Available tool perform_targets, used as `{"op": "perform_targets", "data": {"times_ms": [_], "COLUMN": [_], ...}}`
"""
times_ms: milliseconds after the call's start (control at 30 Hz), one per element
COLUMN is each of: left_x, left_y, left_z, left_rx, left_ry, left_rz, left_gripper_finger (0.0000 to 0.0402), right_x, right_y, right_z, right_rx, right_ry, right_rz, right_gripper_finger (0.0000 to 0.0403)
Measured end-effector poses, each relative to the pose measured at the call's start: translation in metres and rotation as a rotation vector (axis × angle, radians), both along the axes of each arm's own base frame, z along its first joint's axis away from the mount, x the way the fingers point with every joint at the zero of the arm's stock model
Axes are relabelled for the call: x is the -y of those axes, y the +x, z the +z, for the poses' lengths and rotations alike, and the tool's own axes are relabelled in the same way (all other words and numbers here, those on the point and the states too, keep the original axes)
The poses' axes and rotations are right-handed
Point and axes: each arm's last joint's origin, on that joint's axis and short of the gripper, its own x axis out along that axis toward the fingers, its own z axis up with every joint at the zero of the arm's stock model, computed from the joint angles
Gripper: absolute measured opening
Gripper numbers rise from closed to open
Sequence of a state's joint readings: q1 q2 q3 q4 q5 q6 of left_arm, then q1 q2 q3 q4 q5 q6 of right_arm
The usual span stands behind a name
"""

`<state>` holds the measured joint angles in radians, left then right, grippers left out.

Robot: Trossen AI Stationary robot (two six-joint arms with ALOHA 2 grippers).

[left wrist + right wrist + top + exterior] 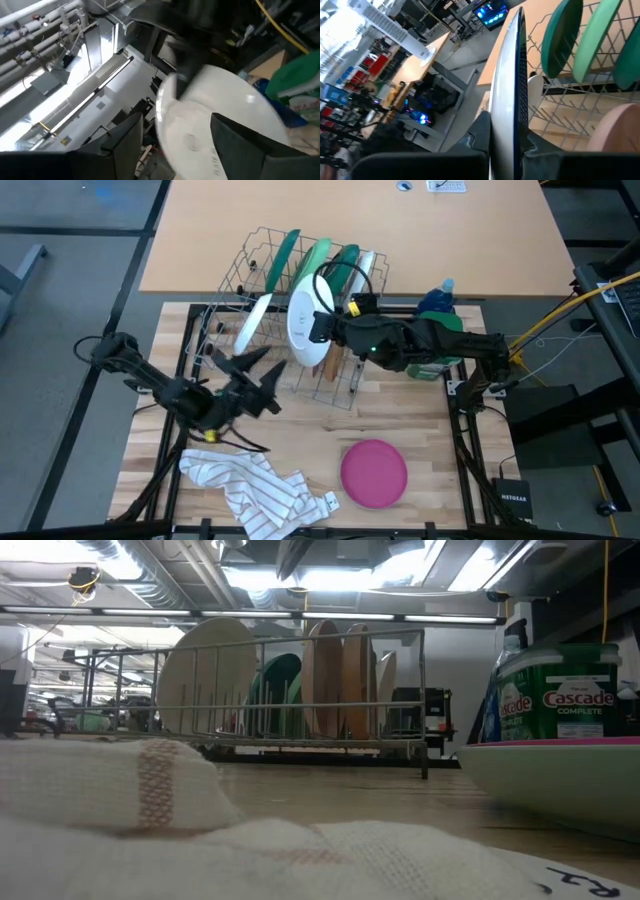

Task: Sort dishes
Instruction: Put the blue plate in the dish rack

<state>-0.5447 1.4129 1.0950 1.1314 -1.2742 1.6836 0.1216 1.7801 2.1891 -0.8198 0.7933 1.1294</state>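
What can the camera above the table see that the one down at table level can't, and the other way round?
Only from above: both arms, the right hand gripping a white plate over the rack, the left hand open beside it.

Only at table level: the Cascade label on the green container.

Both: the wire rack, striped cloth, pink plate.

Wood-plank worktop (420, 430) on a black metal frame, butted against a plain tan desk (460, 240) behind it. Grey floor (70, 290) on both sides, yellow cable (560, 315) trailing at right. Low view: open industrial ceiling, long strip lights (300, 578), exposed ducts (150, 575), dark shelving far back. Right wrist view: cluttered desks and a blue-lit screen (492, 11) beyond the worktop.
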Motion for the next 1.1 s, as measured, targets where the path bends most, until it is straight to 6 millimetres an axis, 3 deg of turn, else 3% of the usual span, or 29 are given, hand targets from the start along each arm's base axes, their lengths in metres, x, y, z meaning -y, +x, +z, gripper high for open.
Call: {"op": "perform_targets", "data": {"times_ms": [333,567,767,933,1100], "left_x": [-0.038,-0.066,-0.078,-0.087,-0.093], "left_y": [-0.069,-0.113,-0.134,-0.148,-0.167], "left_z": [0.053,0.07,0.059,0.03,0.004], "left_rx": [0.152,0.166,0.08,-0.033,-0.143], "left_ry": [-0.131,-0.166,-0.185,-0.235,-0.438], "left_rz": [-0.029,-0.048,-0.085,-0.138,-0.494], "left_gripper_finger": [0.0223,0.0223,0.0223,0.0223,0.0223], "right_x": [-0.001,0.01,0.024,0.035,0.039], "right_y": [0.035,0.062,0.076,0.081,0.082], "right_z": [-0.034,-0.051,-0.06,-0.068,-0.069], "right_rx": [-0.094,-0.064,-0.03,-0.036,-0.01], "right_ry": [-0.01,0.012,0.029,0.048,0.073], "right_rz": [0.015,0.013,0.004,-0.039,-0.063], "right_gripper_finger": [0.0022,0.0022,0.0022,0.0022,0.0022]}}
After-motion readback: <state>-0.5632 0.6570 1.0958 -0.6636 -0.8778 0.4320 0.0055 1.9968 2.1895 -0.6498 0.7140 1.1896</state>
